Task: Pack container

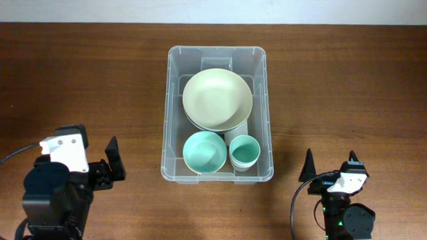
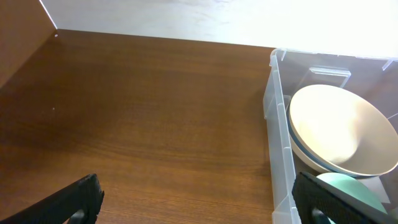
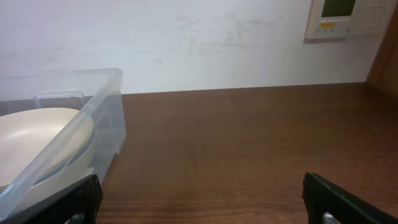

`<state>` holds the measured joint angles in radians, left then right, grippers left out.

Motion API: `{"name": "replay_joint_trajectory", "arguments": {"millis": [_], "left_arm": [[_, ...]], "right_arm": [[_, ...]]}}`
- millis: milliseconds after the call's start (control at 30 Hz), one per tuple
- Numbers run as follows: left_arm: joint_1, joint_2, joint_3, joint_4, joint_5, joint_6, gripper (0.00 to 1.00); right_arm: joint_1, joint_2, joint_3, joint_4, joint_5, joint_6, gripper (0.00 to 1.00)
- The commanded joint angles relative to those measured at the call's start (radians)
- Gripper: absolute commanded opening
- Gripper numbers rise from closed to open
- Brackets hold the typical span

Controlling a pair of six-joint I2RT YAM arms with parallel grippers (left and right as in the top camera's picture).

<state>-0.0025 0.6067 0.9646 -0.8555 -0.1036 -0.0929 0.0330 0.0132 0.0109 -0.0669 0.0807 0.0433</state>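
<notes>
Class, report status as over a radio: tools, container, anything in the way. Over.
Left tool open, empty. Right tool open, empty. Container holds cream bowl, teal bowl, teal cup. Nothing blocking.

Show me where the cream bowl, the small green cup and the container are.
cream bowl (image 1: 218, 99), overhead view, middle of its inside.
small green cup (image 1: 244, 151), overhead view, inside its mouth.
container (image 1: 169, 118), overhead view, left wall.

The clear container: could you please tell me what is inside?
The container holds a cream bowl, a small teal bowl and a teal cup. A darker bowl under the cream one shows only its rim; the rest is covered.
</notes>
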Motion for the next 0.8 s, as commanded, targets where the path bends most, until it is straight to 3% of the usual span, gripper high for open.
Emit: {"name": "replay_joint_trajectory", "arguments": {"millis": [0, 200, 500, 767], "left_arm": [[0.006, -0.004, -0.010, -0.009, -0.008, 0.020, 1.00], [0.006, -0.026, -0.099, -0.014, 0.004, 0.019, 0.99], [0.006, -0.331, -0.577, 0.430, 0.048, 0.020, 1.00], [0.006, -0.476, -0.838, 0.821, 0.048, 0.020, 1.00]], "right_arm": [[-0.007, -0.007, -0.005, -0.007, -0.006, -0.010, 0.99], [-0.007, -0.007, -0.005, -0.008, -0.006, -0.010, 0.99], [-0.007, -0.007, -0.005, -0.007, -0.006, -0.010, 0.99], [-0.007, -0.007, -0.005, -0.007, -0.006, -0.010, 0.99]]}}
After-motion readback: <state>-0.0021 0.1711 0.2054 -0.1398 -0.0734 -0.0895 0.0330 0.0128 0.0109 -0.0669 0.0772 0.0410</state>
